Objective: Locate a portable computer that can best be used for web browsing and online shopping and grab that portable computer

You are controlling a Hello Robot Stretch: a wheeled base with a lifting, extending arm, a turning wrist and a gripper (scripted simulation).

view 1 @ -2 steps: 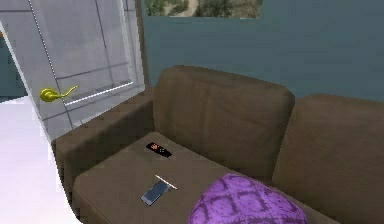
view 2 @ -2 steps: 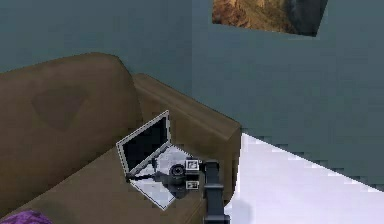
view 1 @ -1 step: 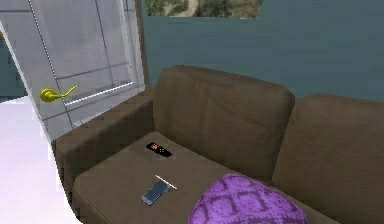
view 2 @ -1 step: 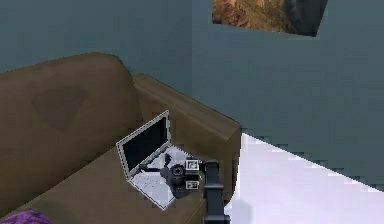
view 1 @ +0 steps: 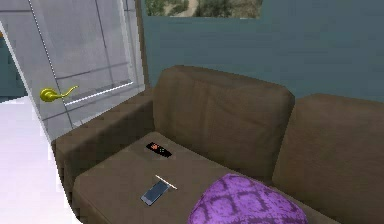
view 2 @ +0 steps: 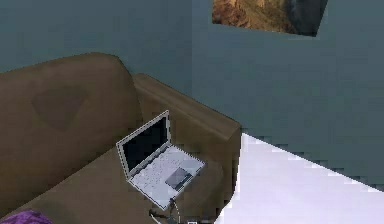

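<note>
The laptop stands lid up on the seat of the brown sofa. Its screen is tilted back toward the backrest, its keyboard deck lies flat on the seat, and it is near the armrest at the arm side view's right. I take the thin dark shape at the bottom edge, near the laptop's front corner, for the claw. With the machine and the seat right behind it, I cannot tell whether the claw holds anything or whether it touches the laptop. I judge this to be the final approach for the grasp. I would line up on the deck's front edge rather than the lid, which would likely fold under a push. I would come in low and slowly, since the soft seat may give, then lift straight up before drawing back, minding the armrest. As for holders, the sofa seat is what carries things. In the forward view it bears a purple cushion, a dark remote-like thing and a flat grey slab, all lying apart from one another.
</note>
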